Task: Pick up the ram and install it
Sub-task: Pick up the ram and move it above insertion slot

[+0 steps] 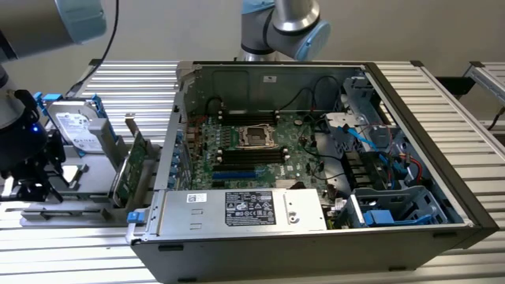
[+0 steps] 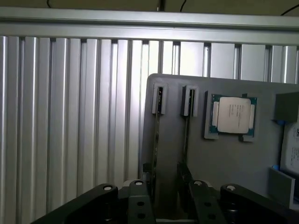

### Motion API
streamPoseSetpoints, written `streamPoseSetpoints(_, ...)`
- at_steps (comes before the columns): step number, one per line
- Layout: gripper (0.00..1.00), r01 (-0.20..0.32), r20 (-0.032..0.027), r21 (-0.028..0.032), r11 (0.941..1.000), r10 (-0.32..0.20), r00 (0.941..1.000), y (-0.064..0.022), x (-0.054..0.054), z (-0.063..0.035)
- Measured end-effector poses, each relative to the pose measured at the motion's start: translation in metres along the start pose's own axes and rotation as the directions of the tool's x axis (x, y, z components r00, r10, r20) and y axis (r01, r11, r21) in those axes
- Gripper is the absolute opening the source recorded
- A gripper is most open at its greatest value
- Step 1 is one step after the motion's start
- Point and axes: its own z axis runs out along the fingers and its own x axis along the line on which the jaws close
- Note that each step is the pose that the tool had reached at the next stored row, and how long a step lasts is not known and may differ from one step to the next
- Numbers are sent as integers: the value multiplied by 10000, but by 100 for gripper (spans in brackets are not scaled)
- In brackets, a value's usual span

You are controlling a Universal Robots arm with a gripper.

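Pick-up seems in hand: open, empty fingers (image 2: 184, 177) hover at the ram (image 2: 157, 135), which stands edgewise in the grey tray (image 2: 233, 163) by the counter's (image 2: 70, 116) edge. Grasping calls for centring on its thin edge.

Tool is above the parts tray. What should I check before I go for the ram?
1. Tool open and empty: ok, bare tray shows between its fingers.
2. Ram sticks available: ok, two stand on edge in holders on the grey tray.
3. Tool centred over one stick: cannot tell.
4. Processor out of the way: ok, it lies flat on the tray, apart from the sticks.
5. Memory slots free: ok, the black slots beside the socket look empty.
6. Slot latches open: cannot tell.
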Motion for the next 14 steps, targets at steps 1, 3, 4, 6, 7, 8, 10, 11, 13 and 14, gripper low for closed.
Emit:
streamPoseSetpoints(1,36,1,2,8,10000,-1,10000,0,7,19)
streamPoseSetpoints(3,36,-2,3,17,10000,2,10000,1,24,54)
streamPoseSetpoints(4,36,-1,4,22,10000,1,10000,1,33,74)
streamPoseSetpoints(6,36,-1,6,30,10000,1,10000,1,49,110)
streamPoseSetpoints(7,36,-1,7,34,10000,1,10000,1,56,128)
streamPoseSetpoints(8,36,-1,9,38,10000,1,10000,1,64,147)
streamPoseSetpoints(10,36,-2,10,50,10000,2,10000,2,73,184)
streamPoseSetpoints(11,36,-2,11,57,10000,2,10000,2,77,202)
streamPoseSetpoints(13,36,-1,15,79,10000,1,10000,1,82,238)
streamPoseSetpoints(14,36,-1,17,91,10000,1,10000,1,83,256)
